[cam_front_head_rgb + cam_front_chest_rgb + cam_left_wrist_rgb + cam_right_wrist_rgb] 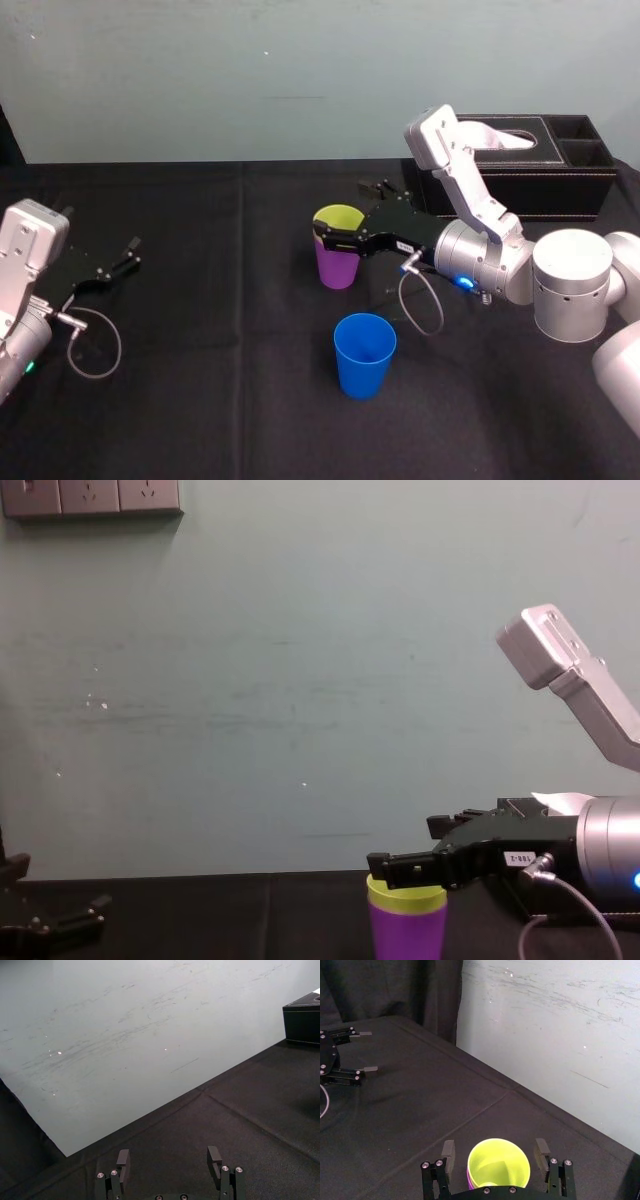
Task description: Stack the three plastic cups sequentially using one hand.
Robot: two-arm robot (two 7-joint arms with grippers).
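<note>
The right gripper (pixel 340 212) reaches in from the right side over the middle of the table (pixel 200 400), which is covered in black cloth. Its two black fingers (pixel 448 1153) stand spread apart, one on each side of the yellow-green cup (pixel 338 218). In the right wrist view a narrow gap shows between each finger and the rim of the cup, so the gripper is open around the cup and is not clamping it.

The yellow-green cup sits upright inside the purple cup (pixel 337 268). Only its top band rises above the purple rim, as the chest view shows from the side. This nested pair stands near the centre of the table, a little to the right of the middle seam in the cloth.

The blue cup (pixel 364 356) stands upright on its own, nearer to the robot than the pair and slightly to the right of it. It is apart from both the pair and the gripper.

A black tissue box (pixel 520 160) sits at the far right of the table, behind the right arm and against the pale wall (pixel 250 70).

The left gripper (pixel 128 254) rests low at the left side of the table, well apart from all three cups. Its fingers are open with nothing between them, as the left wrist view shows.
</note>
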